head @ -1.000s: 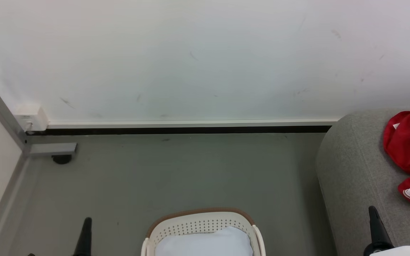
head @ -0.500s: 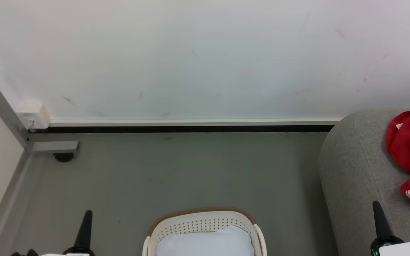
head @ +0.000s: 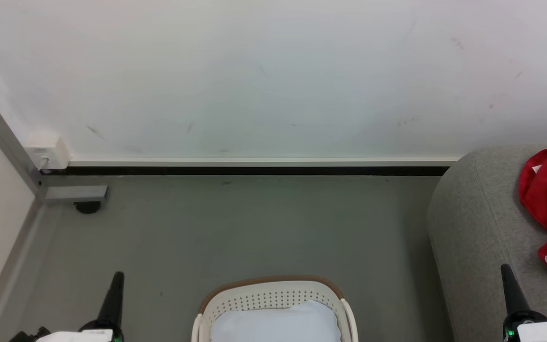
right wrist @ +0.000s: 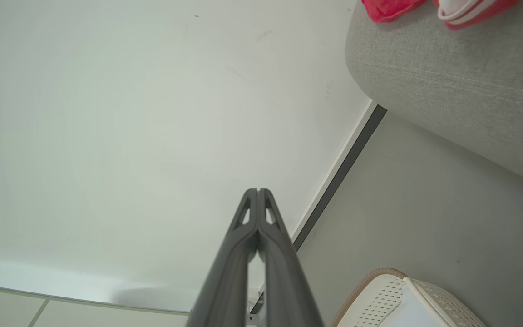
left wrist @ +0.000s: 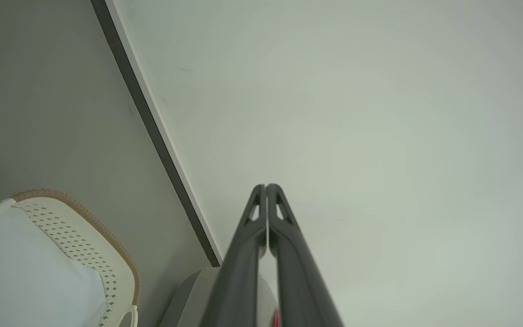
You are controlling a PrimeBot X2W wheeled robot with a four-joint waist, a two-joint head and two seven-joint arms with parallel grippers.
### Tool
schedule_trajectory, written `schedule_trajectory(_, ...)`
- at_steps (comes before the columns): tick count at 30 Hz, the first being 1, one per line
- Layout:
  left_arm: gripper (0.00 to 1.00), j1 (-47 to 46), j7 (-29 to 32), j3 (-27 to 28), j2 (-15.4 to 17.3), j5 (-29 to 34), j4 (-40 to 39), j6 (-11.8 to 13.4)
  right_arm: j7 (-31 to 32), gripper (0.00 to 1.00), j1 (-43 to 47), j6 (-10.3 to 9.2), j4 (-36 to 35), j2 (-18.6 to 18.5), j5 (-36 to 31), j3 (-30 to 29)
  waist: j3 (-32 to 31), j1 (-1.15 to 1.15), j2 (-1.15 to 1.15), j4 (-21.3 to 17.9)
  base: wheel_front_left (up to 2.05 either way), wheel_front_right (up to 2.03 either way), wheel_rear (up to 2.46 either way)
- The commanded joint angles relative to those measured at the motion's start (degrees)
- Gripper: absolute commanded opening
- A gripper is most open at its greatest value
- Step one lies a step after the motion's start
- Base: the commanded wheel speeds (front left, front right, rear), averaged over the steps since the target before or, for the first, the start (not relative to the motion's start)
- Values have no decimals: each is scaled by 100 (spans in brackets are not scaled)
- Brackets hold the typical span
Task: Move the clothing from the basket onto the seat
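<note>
Head view: basket point(head: 273, 281) at bottom centre on grey floor point(head: 235, 228), cut by frame edge; inside it a plain pale cloth point(head: 276, 325), lying fairly flat below rim lvl. Red clothing point(head: 546, 194) bunched on top of seat point(head: 473, 228) at far R, white trim on lower fold, well apart from basket w/ strip of floor between. Also from head: grey metal post point(head: 3, 135) and white box point(head: 45, 151) in L corner at foot of wall point(head: 273, 71). L gripper point(head: 118, 275) lower L over floor, R gripper point(head: 505, 267) lower R, overlapping seat in frame; finger gap unreadable from this angle. Settled by wrist views. L wrist: both fingers pressed together tip to tip, pointing at wall; basket w/ pale cloth lower L; seat corner + red sliver behind fingers at bottom. R wrist: same, tips closed up tight, nothing pinched; seat upper R w/ clothing and white-striped trim at top edge; basket corner bottom R.
</note>
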Motion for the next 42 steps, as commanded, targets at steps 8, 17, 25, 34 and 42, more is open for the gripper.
schedule_trajectory(8,0,-182,134,46,30,-463,8,-40,119,0,-134,-9,-87,-57,484,-80,16,0,0,28,0,0,0)
schedule_trajectory(17,0,-262,225,59,30,-822,30,-51,220,0,-146,-10,-123,-60,881,-130,33,0,0,56,0,0,0)
schedule_trajectory(25,0,-324,321,71,29,-1132,51,-51,308,0,-171,-11,-159,-62,1216,-173,47,0,0,81,0,0,0)
schedule_trajectory(34,0,-398,407,83,28,-1448,75,-61,394,0,-201,-12,-193,-64,1561,-220,64,0,0,109,0,0,0)
schedule_trajectory(42,0,-394,404,81,28,-1430,72,-61,390,0,-196,-12,-188,-62,1532,-216,64,0,0,109,0,0,0)
